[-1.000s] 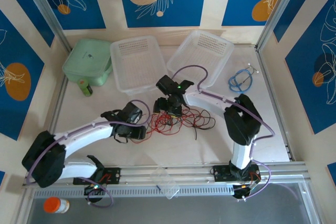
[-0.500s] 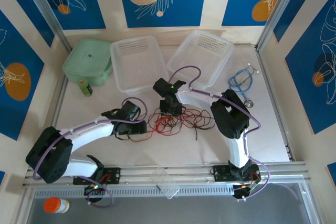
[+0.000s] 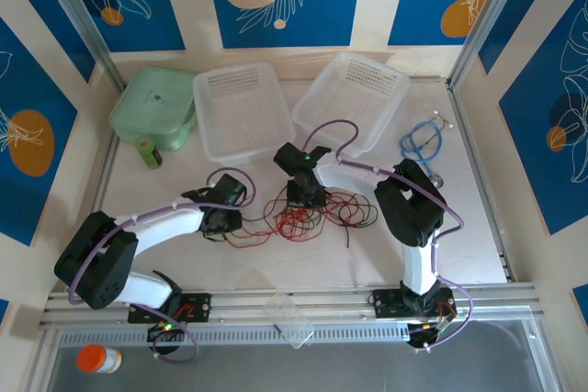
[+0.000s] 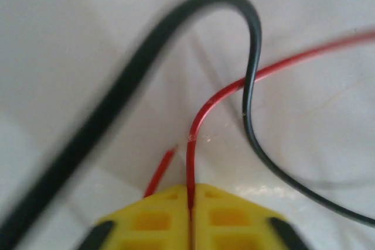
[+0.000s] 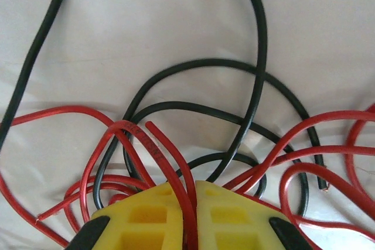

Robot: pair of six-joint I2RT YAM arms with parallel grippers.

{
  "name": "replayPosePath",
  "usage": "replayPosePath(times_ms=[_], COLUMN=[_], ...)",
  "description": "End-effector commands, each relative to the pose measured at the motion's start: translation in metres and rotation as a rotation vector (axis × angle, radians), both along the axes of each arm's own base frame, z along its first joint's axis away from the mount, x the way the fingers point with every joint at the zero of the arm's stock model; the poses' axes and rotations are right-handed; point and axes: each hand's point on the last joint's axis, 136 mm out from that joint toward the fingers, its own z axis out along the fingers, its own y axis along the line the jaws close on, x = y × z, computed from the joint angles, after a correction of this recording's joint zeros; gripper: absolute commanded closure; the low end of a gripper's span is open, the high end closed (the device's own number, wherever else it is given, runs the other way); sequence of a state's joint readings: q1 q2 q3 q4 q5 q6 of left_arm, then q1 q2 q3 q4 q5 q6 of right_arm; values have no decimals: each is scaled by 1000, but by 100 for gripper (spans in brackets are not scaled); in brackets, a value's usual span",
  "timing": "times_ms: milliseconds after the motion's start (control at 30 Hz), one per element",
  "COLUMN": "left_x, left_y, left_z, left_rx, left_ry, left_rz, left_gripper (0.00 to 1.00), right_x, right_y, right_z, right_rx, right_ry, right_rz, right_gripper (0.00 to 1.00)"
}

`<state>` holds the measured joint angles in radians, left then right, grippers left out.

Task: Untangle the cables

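Cables (image 3: 308,216), thin red and black strands, lie in a loose tangle at the middle of the white table (image 3: 184,268), just in front of the two clear baskets.

**Left side of the tangle.** In the left wrist view, a red cable (image 4: 199,115) runs straight into the seam between the yellow fingers (image 4: 152,221) of the left gripper (image 4: 190,197). The fingers are pressed together and pinch this cable. A short red end (image 4: 159,174) lies just left of it. A black cable (image 4: 253,57) arcs overhead and crosses the red cable on the right. In the top view, the left gripper (image 3: 219,222) sits low at the left fringe of the tangle.

**Upper middle of the tangle.** In the right wrist view, the right gripper (image 5: 190,203) has its yellow fingers (image 5: 234,221) closed together. A second red cable (image 5: 170,156) is pinched in the seam. Black loops (image 5: 258,57) and further red loops spread around the tips. In the top view, the right gripper (image 3: 301,199) stands over the upper edge of the tangle, apart from the left gripper.

**Surroundings.**
- Left basket (image 3: 241,109) and right basket (image 3: 354,94): at the far side of the table.
- Green lidded container (image 3: 152,109): far left corner, with a small dark can (image 3: 150,153) beside it.
- Light-blue looped stethoscope (image 3: 421,140): on the far right, well apart from the tangle.
- Orange-capped bottle (image 3: 96,358): below the near rail, on the left.
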<state>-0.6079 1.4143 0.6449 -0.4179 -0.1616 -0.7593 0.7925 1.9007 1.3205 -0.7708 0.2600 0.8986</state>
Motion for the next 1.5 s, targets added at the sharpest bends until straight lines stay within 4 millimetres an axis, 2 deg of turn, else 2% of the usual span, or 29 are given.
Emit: replayPosePath(times_ms=[0, 133, 300, 400, 533, 633, 700, 767, 800, 867, 967, 1100, 1267, 1333, 1467], left_x=[8, 14, 27, 34, 41, 42, 40, 37, 35, 28, 16, -4, -18, -18, -15], left_y=[5, -1, -3, 8, 34, 46, 45, 42, 41, 38, 31, 7, -25, -29, -24], left_z=[-18, -7, 21, 40, 59, 73, 84, 97, 102, 112, 122, 122, 107, 96, 80], left_rx=[17, -15, -9, 42, 113, 140, 133, 104, 90, 62, 8, -145, -362, -395, -367], left_ry=[-20, -52, -107, -137, -148, -159, -178, -196, -199, -190, -157, -81, -23, -11, 9], left_rz=[17, 8, -15, -15, 5, 6, -17, -35, -45, -66, -95, -130, -92, -57, 4], left_gripper=[100, 100, 100, 100, 100, 98, 75, 47, 38, 28, 24, 25, 26, 26, 24], right_x=[-6, -11, -17, -18, -23, -25, -23, -18, -15, -9, -1, 5, 10, 12, 13], right_y=[-17, -16, -7, 1, 16, 29, 32, 35, 36, 40, 45, 54, 66, 68, 66], right_z=[5, 1, 1, 4, 3, 1, 3, 6, 8, 12, 15, 16, 20, 25, 35], right_rx=[-29, 16, 62, 75, 63, 114, 140, 179, 201, 259, 330, 423, 545, 590, 648], right_ry=[-19, -43, -87, -113, -99, -90, -100, -112, -115, -118, -109, -83, -44, -35, -32], right_rz=[-46, -104, -178, -167, -126, -132, -150, -178, -193, -229, -273, -326, -385, -408, -431], right_gripper=[96, 96, 95, 90, 84, 84, 89, 96, 99, 100, 100, 100, 100, 100, 100])
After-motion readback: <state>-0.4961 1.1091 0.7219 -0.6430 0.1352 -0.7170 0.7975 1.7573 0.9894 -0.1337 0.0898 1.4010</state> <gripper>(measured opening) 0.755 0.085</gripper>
